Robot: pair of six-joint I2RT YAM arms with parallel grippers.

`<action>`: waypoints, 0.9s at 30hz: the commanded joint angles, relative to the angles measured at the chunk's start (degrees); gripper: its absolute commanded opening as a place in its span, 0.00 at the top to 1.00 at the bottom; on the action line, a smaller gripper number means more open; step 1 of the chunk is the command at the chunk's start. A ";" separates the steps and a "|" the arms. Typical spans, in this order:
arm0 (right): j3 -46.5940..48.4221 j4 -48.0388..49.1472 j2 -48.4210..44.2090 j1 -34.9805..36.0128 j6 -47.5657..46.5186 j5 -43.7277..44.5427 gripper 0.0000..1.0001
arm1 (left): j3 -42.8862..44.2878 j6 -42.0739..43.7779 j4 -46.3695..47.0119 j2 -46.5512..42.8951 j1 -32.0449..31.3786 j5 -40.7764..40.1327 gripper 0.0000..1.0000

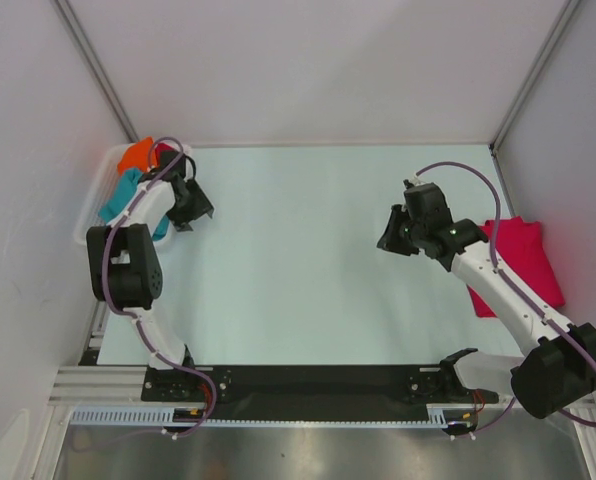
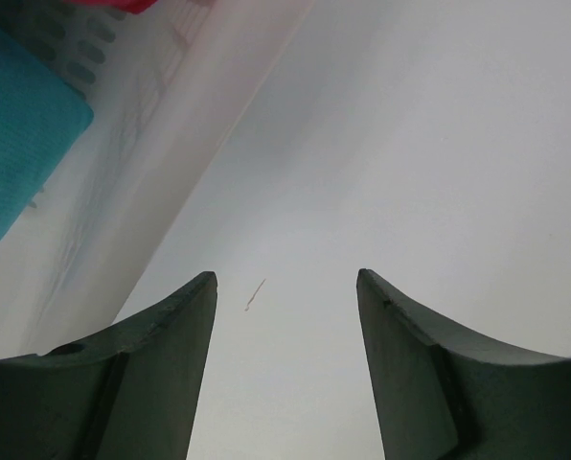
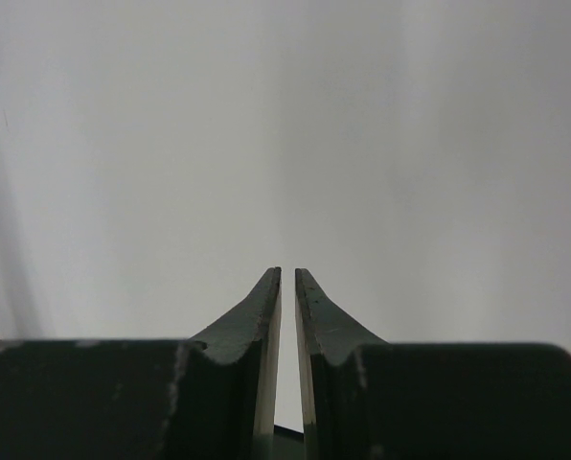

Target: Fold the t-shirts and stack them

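Note:
A teal t-shirt (image 1: 118,195) and an orange t-shirt (image 1: 135,155) lie bunched in the white basket (image 1: 83,228) at the far left. My left gripper (image 1: 193,215) hovers just right of the basket, open and empty. In the left wrist view the gripper (image 2: 285,278) points at bare table beside the basket wall (image 2: 123,192), with the teal t-shirt (image 2: 17,144) and a sliver of crimson cloth (image 2: 113,4) inside. A crimson-pink t-shirt (image 1: 523,262) lies folded at the right edge. My right gripper (image 1: 393,240) hangs left of it over the table; its jaws (image 3: 287,271) stand almost together, nothing between them.
The pale table top (image 1: 308,260) stretches between the two arms. White enclosure walls with metal posts (image 1: 98,70) close off the back and sides. The right arm's forearm (image 1: 498,285) passes over part of the folded crimson shirt.

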 commanded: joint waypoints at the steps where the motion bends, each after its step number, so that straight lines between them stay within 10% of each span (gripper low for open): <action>1: 2.44 0.54 -1.53 0.97 0.35 0.57 0.83 | -3.38 1.62 -3.19 -1.14 7.96 -10.12 0.32; 19: 4.11 -0.07 -1.09 2.64 0.52 1.54 0.83 | 16.66 12.00 1.82 -1.84 -4.08 -2.12 0.24; 27: 4.47 -1.48 -1.44 2.64 -0.53 2.24 0.83 | 24.90 9.28 -7.46 2.97 -0.50 -20.52 0.23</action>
